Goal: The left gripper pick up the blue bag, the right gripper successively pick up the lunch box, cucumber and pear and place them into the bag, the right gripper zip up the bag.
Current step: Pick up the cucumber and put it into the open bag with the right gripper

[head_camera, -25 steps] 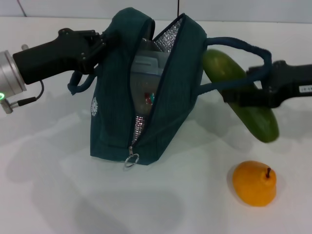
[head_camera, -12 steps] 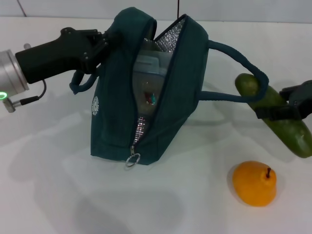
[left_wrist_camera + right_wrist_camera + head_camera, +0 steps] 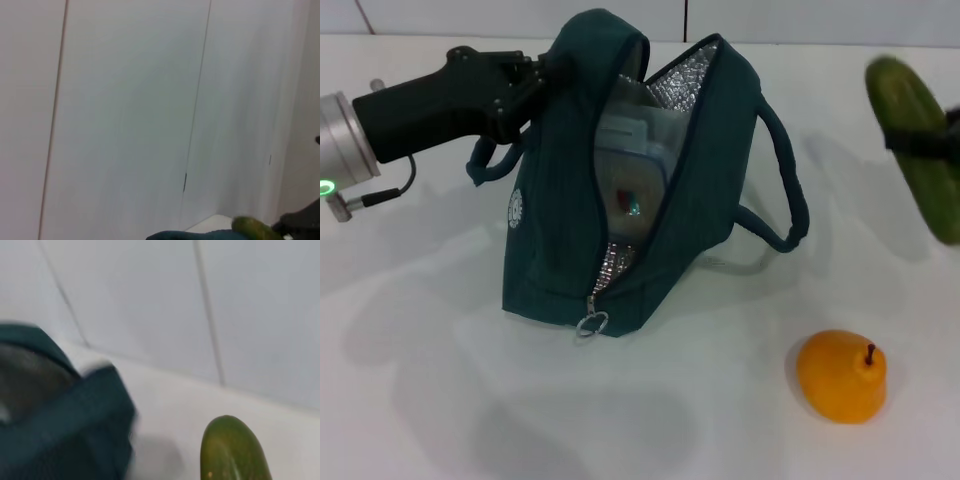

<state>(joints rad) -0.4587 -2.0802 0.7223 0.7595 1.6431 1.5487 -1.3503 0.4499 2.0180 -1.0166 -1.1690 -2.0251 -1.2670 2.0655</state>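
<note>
Head view, left tool: the black two-finger left tool (image 3: 535, 78) on its silver wrist pinches the near handle and top edge of the dark teal-blue ribbed fabric bag (image 3: 560, 200), holding its mouth up and open.
Head view, bag contents: the clear plastic lunch box with a blue-rimmed lid (image 3: 632, 165) already stands inside against the silver foil lining; the ring zipper pull (image 3: 590, 324) hangs at the low end, unzipped.
Head view, change: half a second ago the long dark green cucumber (image 3: 918, 145) was caught in the bag's far handle loop (image 3: 788, 190); now it is lifted clear at the frame's right edge, and the loop has dropped slack beside the bag.
Head view, right tool: the right tool (image 3: 940, 140) is mostly out of frame, a dark band across the cucumber, apparently clamped on it.
Head view, pear: the orange-yellow pear (image 3: 842, 377) lies untouched on the white worktop (image 3: 440, 400).
Left wrist view: mostly wall; the cucumber tip (image 3: 252, 230) peeks above the bag edge.
Right wrist view: the cucumber end (image 3: 232, 450) hangs beside the bag, well outside its mouth.
Meaning: probably a retry, with the approach now free of the handle.
</note>
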